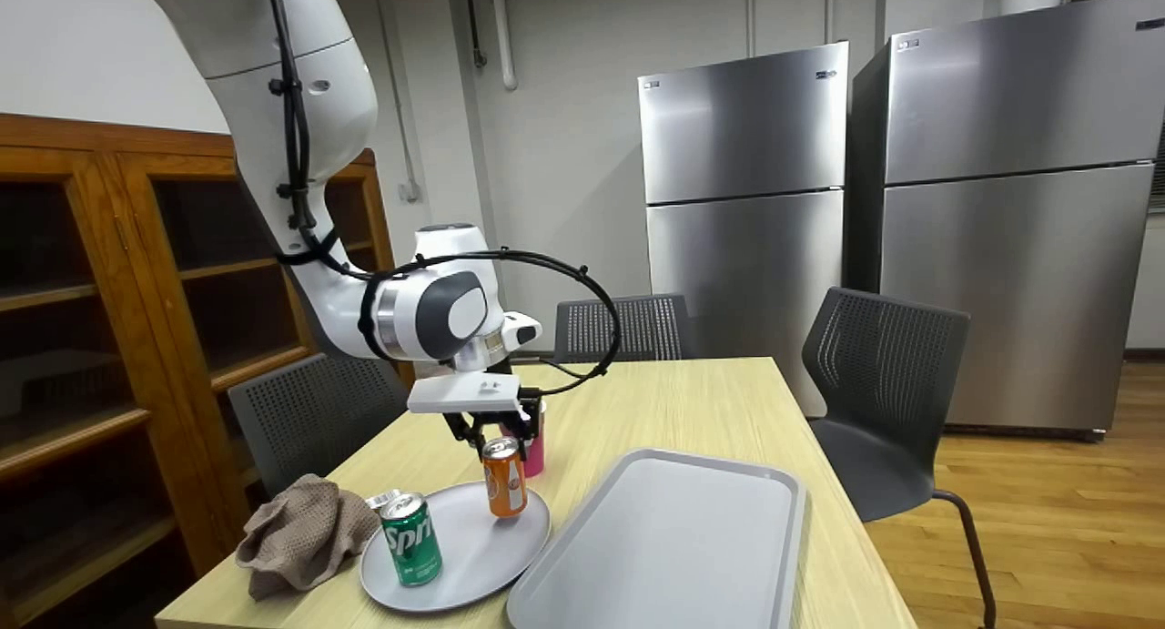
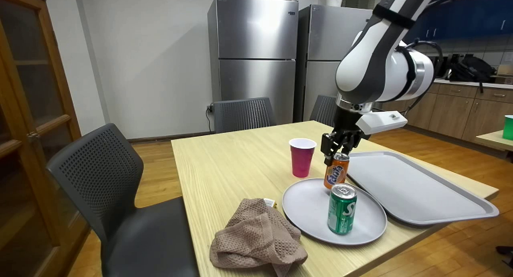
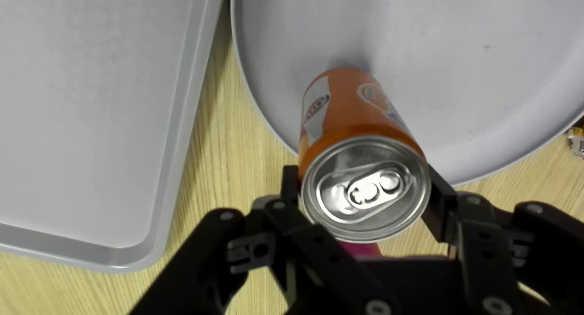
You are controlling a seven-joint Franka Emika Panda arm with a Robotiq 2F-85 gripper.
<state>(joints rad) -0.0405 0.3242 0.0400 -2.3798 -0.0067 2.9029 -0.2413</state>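
- In an exterior view, the arm (image 1: pixel 332 92) is bent down over the plate (image 1: pixel 482 556), end effector (image 1: pixel 501 445) aimed low and gripping the orange can (image 1: pixel 506 490) near the plate's rim!
- In an exterior view, there's the pink cup (image 2: pixel 301 160) in full, just beside the plate.
- Wrist view: fingers (image 3: pixel 290 185) clasp the can's top end, pull tab (image 3: pixel 364 192) gleaming, the cup just a pink sliver.
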